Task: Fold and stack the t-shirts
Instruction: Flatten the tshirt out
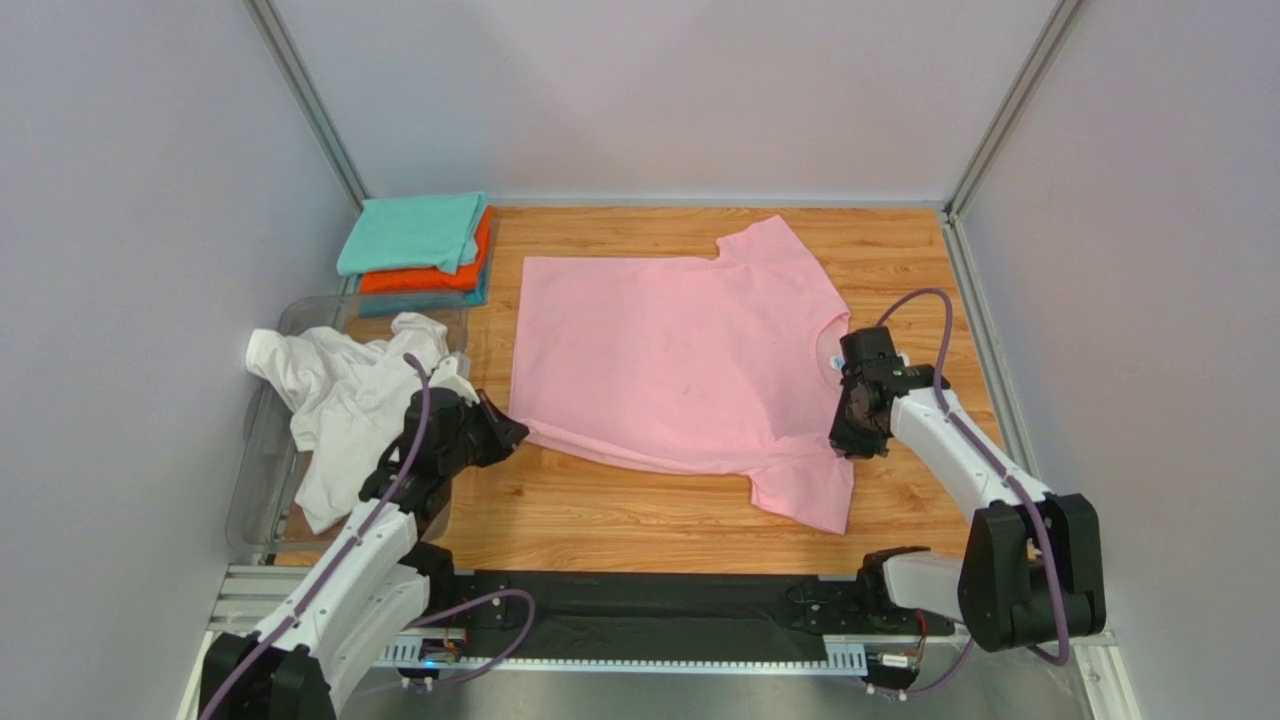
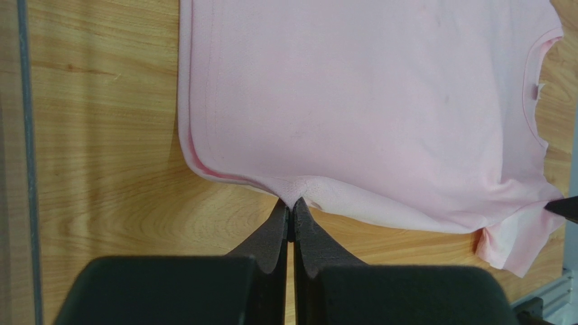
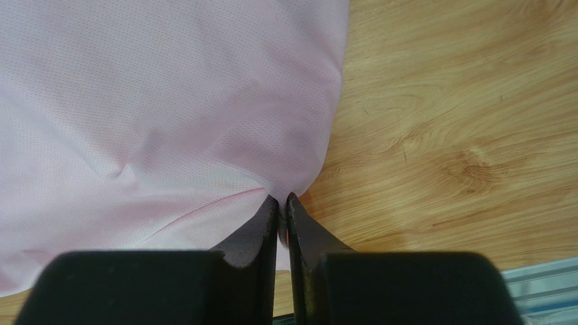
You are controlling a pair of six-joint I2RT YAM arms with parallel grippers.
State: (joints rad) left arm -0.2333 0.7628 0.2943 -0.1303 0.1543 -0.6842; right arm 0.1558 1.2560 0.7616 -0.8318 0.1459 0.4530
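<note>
The left claw is pinched fully closed on the hem of the pink t-shirt, at its near left corner. The right claw stands at a narrow slit, with the pink fabric nipped in its tips beside the near sleeve.

The table is wood-grained and boxed in by pale walls at the left, back and right. The pink t-shirt lies spread flat across its middle, collar toward the right. Bare wood shows as a thin strip along the back edge, a narrow band on the right, and a wider band between the shirt and the near edge.

On the left, a crumpled white t-shirt spills over a clear bin. At the back left corner, folded shirts sit stacked: teal t-shirt on top, orange t-shirt under it, blue t-shirt lowest.

A small neck label shows inside the pink collar, too small to read.
</note>
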